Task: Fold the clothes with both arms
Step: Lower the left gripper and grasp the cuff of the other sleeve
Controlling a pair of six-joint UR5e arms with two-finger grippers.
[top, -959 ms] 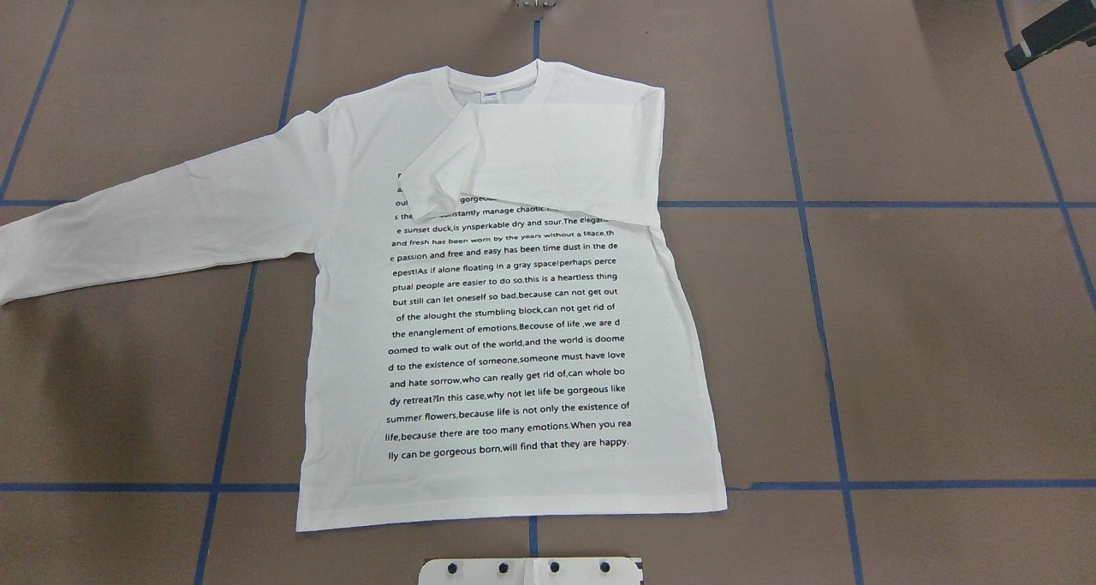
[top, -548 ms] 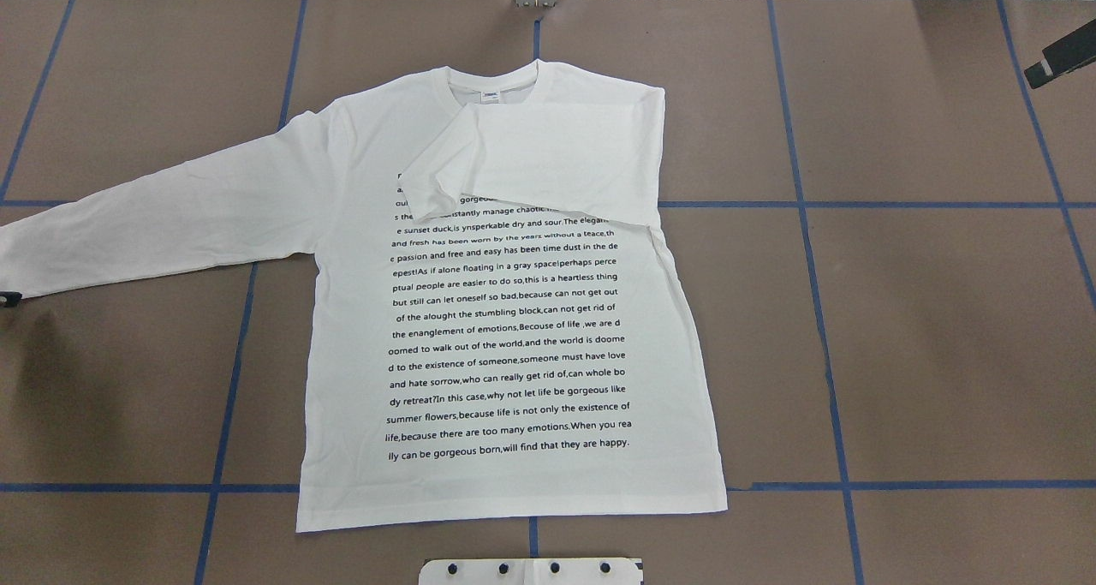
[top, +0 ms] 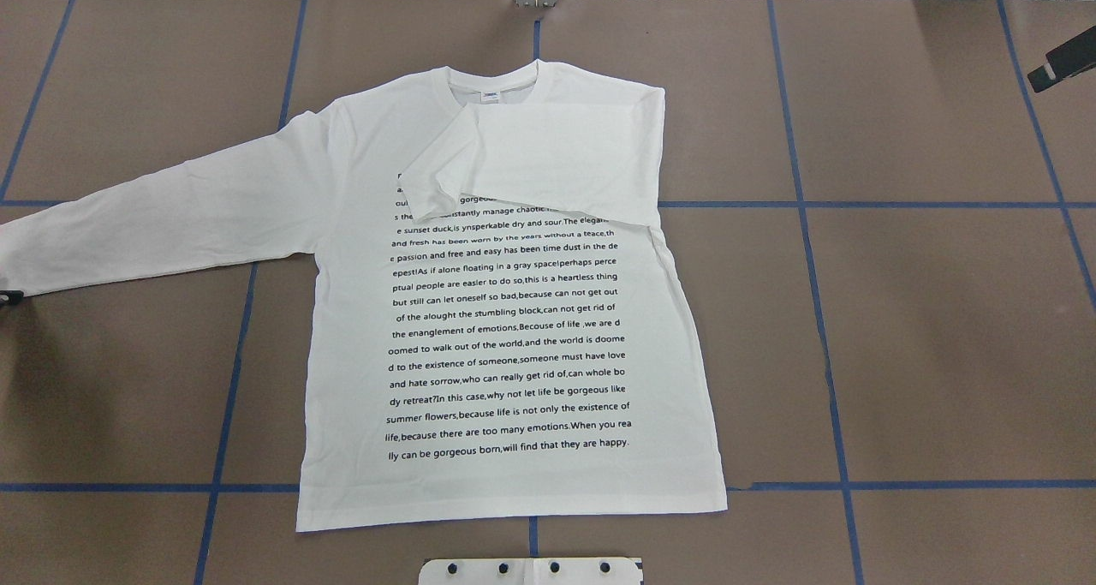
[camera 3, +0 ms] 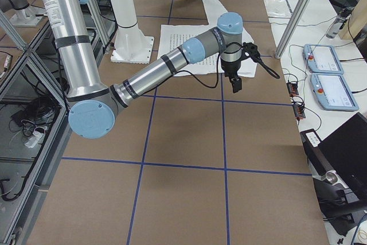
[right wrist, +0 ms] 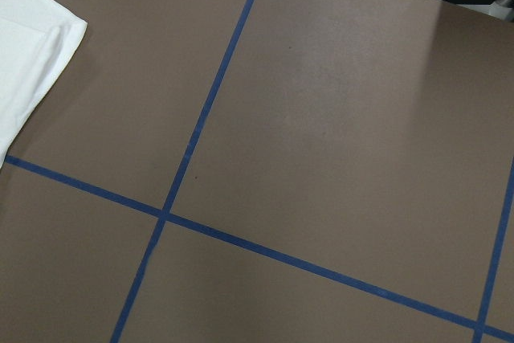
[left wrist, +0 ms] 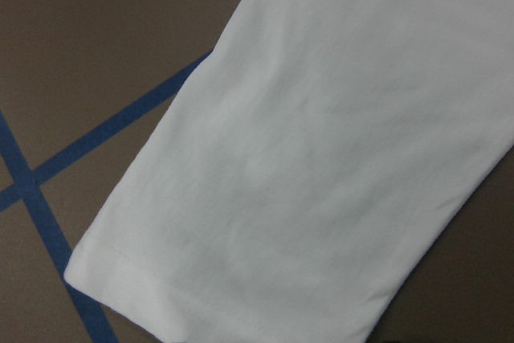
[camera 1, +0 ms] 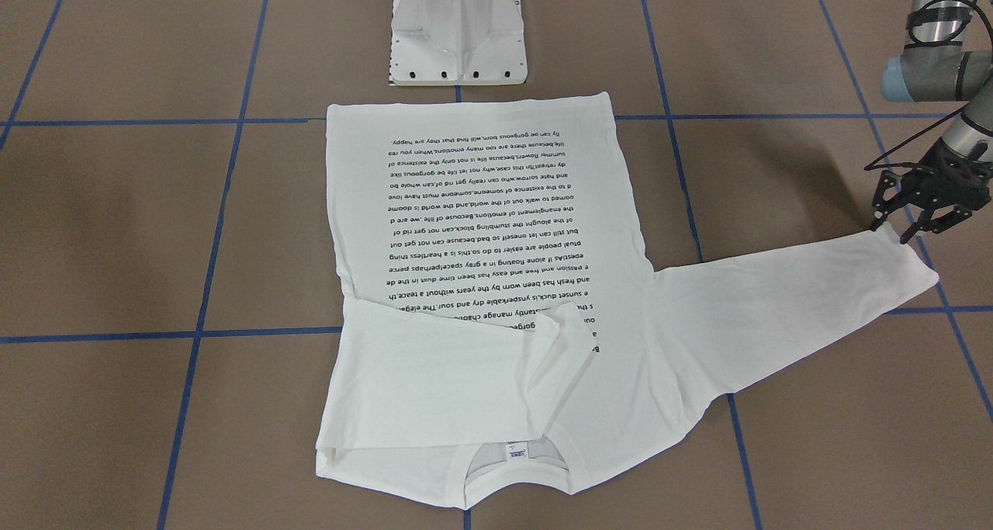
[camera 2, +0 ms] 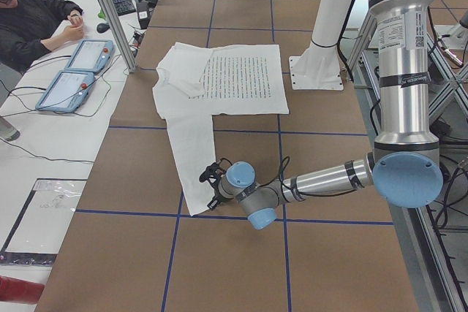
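Plainly, the white long-sleeved cotton T-shirt, flat in the middle of the bench, is light and limp, so pinch the outstretched sleeve's cuff, where the left gripper hangs partly open and closing, perhaps touching cloth; the right gripper is spread.

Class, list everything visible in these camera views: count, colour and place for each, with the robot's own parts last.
T-shirt: one, white with black text, flat mid-table, one sleeve folded across the chest.
Table: one, brown, marked with a blue tape grid.
Control tablets: two, blue-grey, on the white side bench.
Person: one, in black, at that bench.
Pedestal: one, white, on the table by the shirt's hem.
Left gripper: one, black, open at the end of the outstretched sleeve.
Right gripper: one, black, above bare table; open.
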